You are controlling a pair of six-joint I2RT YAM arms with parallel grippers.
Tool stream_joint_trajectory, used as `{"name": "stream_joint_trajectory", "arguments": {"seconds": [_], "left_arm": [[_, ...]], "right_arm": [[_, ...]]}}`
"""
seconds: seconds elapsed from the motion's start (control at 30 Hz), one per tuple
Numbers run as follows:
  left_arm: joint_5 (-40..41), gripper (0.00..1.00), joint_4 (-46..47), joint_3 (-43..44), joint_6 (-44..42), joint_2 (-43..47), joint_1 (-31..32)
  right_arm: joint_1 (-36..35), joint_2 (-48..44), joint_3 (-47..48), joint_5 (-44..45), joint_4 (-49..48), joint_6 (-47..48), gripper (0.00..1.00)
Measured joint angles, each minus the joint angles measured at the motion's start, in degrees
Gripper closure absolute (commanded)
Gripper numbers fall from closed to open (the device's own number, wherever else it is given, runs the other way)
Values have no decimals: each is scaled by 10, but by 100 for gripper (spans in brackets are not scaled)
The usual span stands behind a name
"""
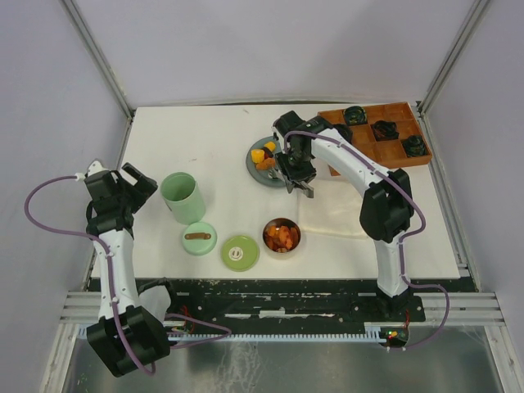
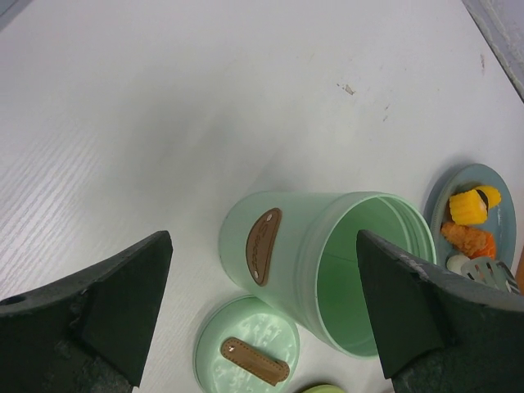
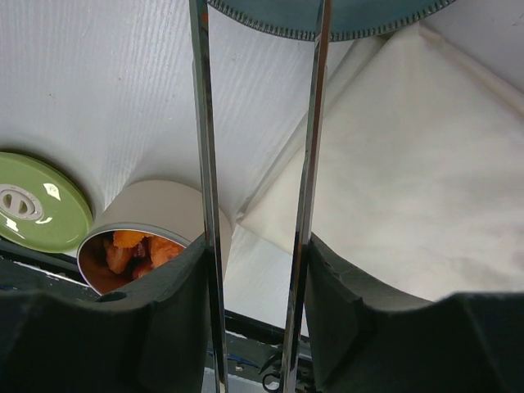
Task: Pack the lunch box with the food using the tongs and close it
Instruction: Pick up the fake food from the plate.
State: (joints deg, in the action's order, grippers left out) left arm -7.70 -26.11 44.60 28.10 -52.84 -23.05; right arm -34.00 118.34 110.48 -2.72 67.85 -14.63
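Observation:
The mint-green canister of the lunch box stands open, and its brown-handled flat lid lies just in front of it. The steel bowl holds orange and red-brown food; its lime-green lid lies to its left. More food, yellow and orange, sits on the grey-blue plate. My right gripper hovers by the plate's right edge, shut on the two arms of the silver tongs, whose tips reach over the plate. My left gripper hangs open, left of the canister.
A compartmented wooden tray with dark green-black objects stands at the back right. A folded cream cloth lies right of the bowl, under my right arm. The table's front edge runs just below the lids.

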Motion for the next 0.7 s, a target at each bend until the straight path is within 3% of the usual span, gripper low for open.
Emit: {"name": "stream_joint_trajectory", "arguments": {"seconds": [0.7], "left_arm": [[2, 1, 0, 0, 0, 3, 0]], "right_arm": [[0, 10, 15, -27, 8, 4, 48]]}}
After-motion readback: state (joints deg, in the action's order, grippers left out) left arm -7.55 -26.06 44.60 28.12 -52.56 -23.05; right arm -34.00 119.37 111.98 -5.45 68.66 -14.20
